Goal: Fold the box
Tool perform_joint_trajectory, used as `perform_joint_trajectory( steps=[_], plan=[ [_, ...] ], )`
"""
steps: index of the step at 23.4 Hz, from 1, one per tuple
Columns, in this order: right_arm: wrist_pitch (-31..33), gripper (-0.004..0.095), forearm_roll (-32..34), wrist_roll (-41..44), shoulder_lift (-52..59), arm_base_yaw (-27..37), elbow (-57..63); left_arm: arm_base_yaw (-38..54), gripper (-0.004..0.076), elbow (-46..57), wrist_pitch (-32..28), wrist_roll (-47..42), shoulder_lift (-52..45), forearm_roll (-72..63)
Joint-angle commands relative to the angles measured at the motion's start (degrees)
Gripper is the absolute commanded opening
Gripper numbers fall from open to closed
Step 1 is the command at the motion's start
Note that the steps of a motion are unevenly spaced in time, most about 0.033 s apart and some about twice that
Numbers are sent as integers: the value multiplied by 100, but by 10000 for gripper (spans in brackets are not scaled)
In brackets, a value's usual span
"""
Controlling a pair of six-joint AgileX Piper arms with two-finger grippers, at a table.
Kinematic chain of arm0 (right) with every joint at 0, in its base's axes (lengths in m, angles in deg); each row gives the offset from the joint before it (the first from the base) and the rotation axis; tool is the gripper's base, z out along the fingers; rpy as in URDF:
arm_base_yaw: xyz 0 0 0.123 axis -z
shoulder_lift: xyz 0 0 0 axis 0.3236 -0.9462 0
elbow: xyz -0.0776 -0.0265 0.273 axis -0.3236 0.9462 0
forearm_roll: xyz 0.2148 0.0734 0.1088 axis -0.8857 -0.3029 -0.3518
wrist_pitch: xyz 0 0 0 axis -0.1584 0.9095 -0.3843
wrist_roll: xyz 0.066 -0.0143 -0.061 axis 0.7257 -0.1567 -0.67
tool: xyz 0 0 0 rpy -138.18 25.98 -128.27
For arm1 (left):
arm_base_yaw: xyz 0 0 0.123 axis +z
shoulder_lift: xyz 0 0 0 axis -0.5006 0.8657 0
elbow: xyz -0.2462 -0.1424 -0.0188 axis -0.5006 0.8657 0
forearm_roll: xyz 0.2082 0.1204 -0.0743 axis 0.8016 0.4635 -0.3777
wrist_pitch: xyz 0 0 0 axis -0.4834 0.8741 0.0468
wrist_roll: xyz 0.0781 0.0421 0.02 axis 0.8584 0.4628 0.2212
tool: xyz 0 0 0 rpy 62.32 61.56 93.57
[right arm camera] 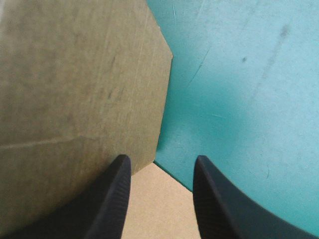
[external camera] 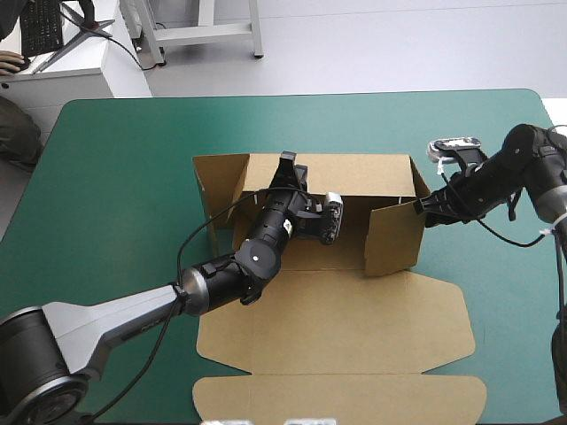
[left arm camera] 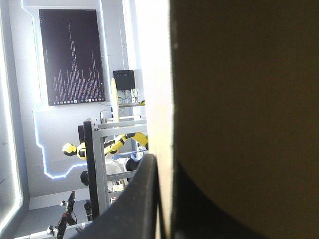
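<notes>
The brown cardboard box sheet (external camera: pixel 354 328) sits mid-frame in the high view on the teal-green table cover (external camera: pixel 115 177). Its far wall (external camera: pixel 354 173) and right side wall (external camera: pixel 394 235) are stood up, and the lid panel lies flat toward the bottom of the frame. The left gripper (external camera: pixel 288 162) is pinched nearly closed on the far wall's top edge, with the board between its black fingers (left arm camera: pixel 139 199). The right gripper (right arm camera: pixel 160 158) is spread apart and holding nothing, just outside the right side wall. It looks like the side wall gets tucked next. Best bet: the left steadies the far wall upright while the right pushes square on the side wall, so the crease folds rather than the sheet skidding.
</notes>
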Motion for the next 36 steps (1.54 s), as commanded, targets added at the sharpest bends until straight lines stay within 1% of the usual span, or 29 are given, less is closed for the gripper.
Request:
perform_joint_trajectory(
  steps=[1,6,10,14,21,25,27,28,29,30,33,34,35,36],
  plan=[
    [106,372,-195,-203,394,22,-110,-28,-10,-47,114,-71,-196,281],
    [106,372,-239,-318,639,22,-97,-28,-10,-242,114,-462,-325,281],
    [106,372,-642,-593,650,22,-86,-28,-10,-381,92,-462,-363,281],
    [104,372,-808,-754,640,22,-86,-28,-10,-381,92,-462,-363,281],
    [104,372,-797,-719,650,-40,-86,-28,-10,-381,75,-462,-388,281],
    [104,372,-726,-473,650,-318,-86,-18,-10,-381,90,-462,-388,281],
    [104,372,-432,-168,650,-453,-86,-18,-10,-381,90,-462,-388,281],
    [104,372,-66,248,650,-511,-86,-18,-10,-381,98,-462,-388,281],
    [104,372,176,316,650,-559,-86,-18,-10,-381,98,-462,-388,281],
    [104,372,173,306,650,-559,-86,-18,-10,-381,98,-462,-388,281],
    [104,372,-274,202,650,-559,-86,-18,-10,-381,98,-462,-388,281],
    [111,372,-301,262,650,-559,-86,-18,-10,-381,98,-462,-388,281],
    [111,372,-288,574,661,-559,-86,-18,-10,-381,103,-462,-388,281],
    [111,372,-288,649,685,-559,-86,-18,-10,-381,112,-462,-388,281]
  ],
)
